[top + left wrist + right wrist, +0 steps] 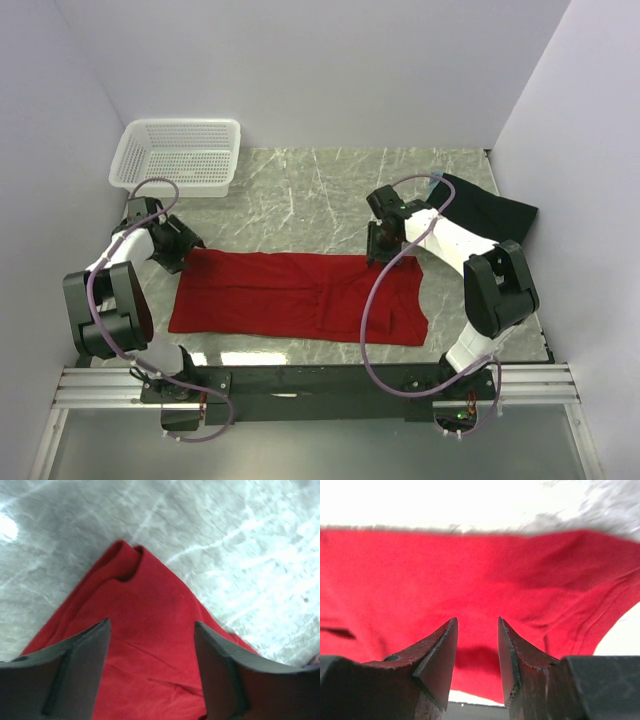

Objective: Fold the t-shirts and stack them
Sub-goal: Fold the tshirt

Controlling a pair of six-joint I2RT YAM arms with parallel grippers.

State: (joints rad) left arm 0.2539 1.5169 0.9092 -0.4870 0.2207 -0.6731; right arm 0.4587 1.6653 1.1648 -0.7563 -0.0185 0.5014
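Observation:
A bright red t-shirt (300,298) lies folded into a long band across the near middle of the table. My left gripper (178,250) is open over the shirt's far left corner (125,562), with red cloth between its fingers (85,650). My right gripper (385,250) is open at the shirt's far right edge (480,580), its fingers (437,652) above the cloth. A black t-shirt (490,210) lies at the far right, with a light blue edge (437,178) showing at its left.
A white mesh basket (180,155) stands at the far left of the grey marble table (300,190). White walls close in the left, back and right sides. The arms' base rail (320,385) runs along the near edge.

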